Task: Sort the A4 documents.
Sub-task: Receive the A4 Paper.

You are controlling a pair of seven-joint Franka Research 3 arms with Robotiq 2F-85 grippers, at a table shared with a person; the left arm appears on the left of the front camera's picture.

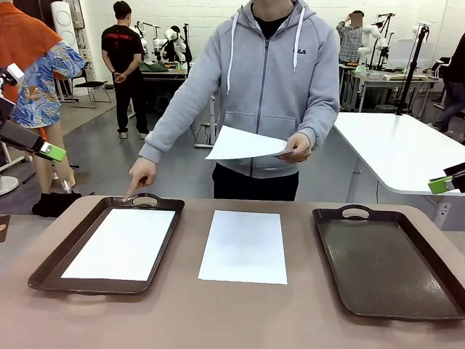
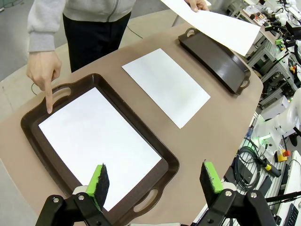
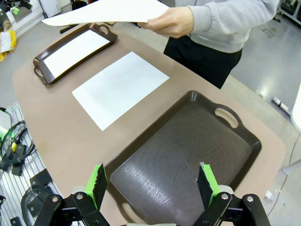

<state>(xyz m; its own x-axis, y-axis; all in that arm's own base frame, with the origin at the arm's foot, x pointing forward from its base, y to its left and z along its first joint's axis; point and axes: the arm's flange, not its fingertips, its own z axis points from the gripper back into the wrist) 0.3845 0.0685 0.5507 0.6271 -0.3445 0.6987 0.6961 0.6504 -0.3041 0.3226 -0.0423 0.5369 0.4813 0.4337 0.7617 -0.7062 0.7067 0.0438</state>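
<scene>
Our left pincer (image 2: 155, 179) hangs released, green pads wide apart and holding nothing, above the near end of the left tray (image 2: 165, 164). Just ahead of its fingers the first sheet (image 2: 94, 141) lies flat inside that tray. At the tray's far handle, opposite the pincer, the person's pointing hand (image 2: 44, 70) has one fingertip down at the rim, by the sheet's corner. Farther ahead and off to one side of this pincer, the second sheet (image 2: 167, 84) lies flat on the bare table (image 2: 211, 136), between the two trays and touching neither.

Our right pincer (image 3: 151, 181) is likewise released, pads spread with nothing between them, over the near end of the right tray (image 3: 188, 150), whose brown floor shows beyond the pads. Well ahead of this pincer, past the tray's far handle, the person's other hand (image 3: 171, 21) holds the third sheet (image 3: 108, 12) up in the air above the table.
</scene>
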